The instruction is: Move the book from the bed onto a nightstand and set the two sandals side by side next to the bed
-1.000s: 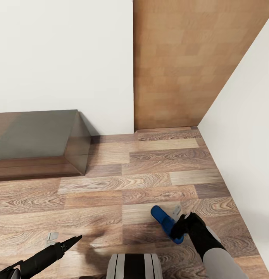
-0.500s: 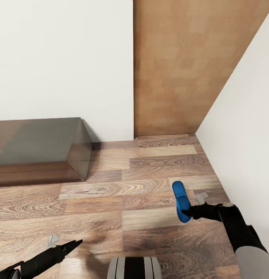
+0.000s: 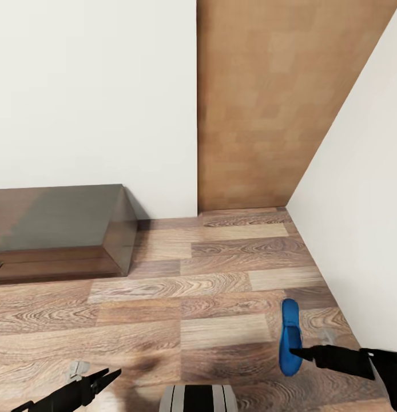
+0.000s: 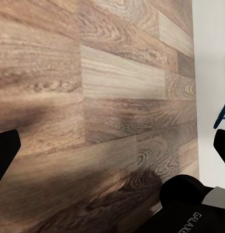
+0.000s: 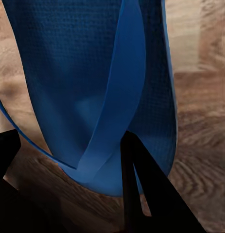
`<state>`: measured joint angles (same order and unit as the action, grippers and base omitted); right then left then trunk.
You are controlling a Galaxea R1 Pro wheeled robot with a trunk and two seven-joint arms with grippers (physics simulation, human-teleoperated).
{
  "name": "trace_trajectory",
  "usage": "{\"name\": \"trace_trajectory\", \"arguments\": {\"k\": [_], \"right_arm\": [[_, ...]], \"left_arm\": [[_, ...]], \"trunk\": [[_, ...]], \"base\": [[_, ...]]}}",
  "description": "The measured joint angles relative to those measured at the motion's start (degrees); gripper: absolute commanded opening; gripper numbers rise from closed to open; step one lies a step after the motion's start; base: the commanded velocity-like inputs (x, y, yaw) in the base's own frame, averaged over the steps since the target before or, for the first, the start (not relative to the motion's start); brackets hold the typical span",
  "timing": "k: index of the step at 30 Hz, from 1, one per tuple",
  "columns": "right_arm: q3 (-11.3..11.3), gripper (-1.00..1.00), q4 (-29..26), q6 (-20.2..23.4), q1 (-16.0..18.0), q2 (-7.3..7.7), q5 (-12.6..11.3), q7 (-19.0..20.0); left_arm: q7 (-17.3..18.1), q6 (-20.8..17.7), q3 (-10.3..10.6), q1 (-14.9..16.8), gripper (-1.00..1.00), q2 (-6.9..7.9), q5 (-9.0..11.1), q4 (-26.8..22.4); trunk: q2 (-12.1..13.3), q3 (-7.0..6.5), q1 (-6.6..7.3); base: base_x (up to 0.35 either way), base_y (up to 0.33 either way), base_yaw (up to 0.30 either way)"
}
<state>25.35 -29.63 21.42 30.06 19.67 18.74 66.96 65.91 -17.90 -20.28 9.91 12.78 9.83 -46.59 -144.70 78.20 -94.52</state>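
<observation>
Head view: right gripper (image 3: 297, 353) clamped on blue sandal (image 3: 289, 336), low over floor (image 3: 164, 297) near right wall (image 3: 358, 217). Left gripper (image 3: 110, 376) wide open, empty. Nightstand (image 3: 61, 229) far left.

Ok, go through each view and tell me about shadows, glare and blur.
Head view: soft dark shadow on the floor near the left claw, pale sheen on the nightstand top. Left wrist view: floor grain smeared, soft. Right wrist view: sandal sharp, woven texture clear, dark shadow beneath.

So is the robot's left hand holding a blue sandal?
No, the left gripper hangs empty over the wood floor; the blue sandal is at the right gripper.
</observation>
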Motion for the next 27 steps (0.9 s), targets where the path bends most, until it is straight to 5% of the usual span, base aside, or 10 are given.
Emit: {"name": "trace_trajectory", "arguments": {"k": [7, 14, 27], "right_arm": [[0.1, -1.0, 11.53, -13.53, -0.04, 0.91, -2.5, 0.37], [-0.1, -1.0, 16.57, -19.76, -0.1, 0.5, -2.61, -0.14], [0.06, -1.0, 19.96, -21.7, -0.07, 0.41, -2.69, -0.28]], "left_arm": [[-5.53, 0.12, 0.02, 0.0, 1.0, -0.03, -0.09, 0.42], [-6.43, 0.2, 0.22, 0.0, 1.0, -0.17, -0.1, 0.44], [-6.5, 0.17, 0.13, 0.0, 1.0, -0.12, -0.11, 0.44]], "trunk": [[0.09, -1.55, 0.18], [0.19, -3.1, 0.36], [0.35, -5.77, 0.67]], "base": [[0.0, 0.0, 0.0], [0.0, 0.0, 0.0], [0.0, 0.0, 0.0]]}}
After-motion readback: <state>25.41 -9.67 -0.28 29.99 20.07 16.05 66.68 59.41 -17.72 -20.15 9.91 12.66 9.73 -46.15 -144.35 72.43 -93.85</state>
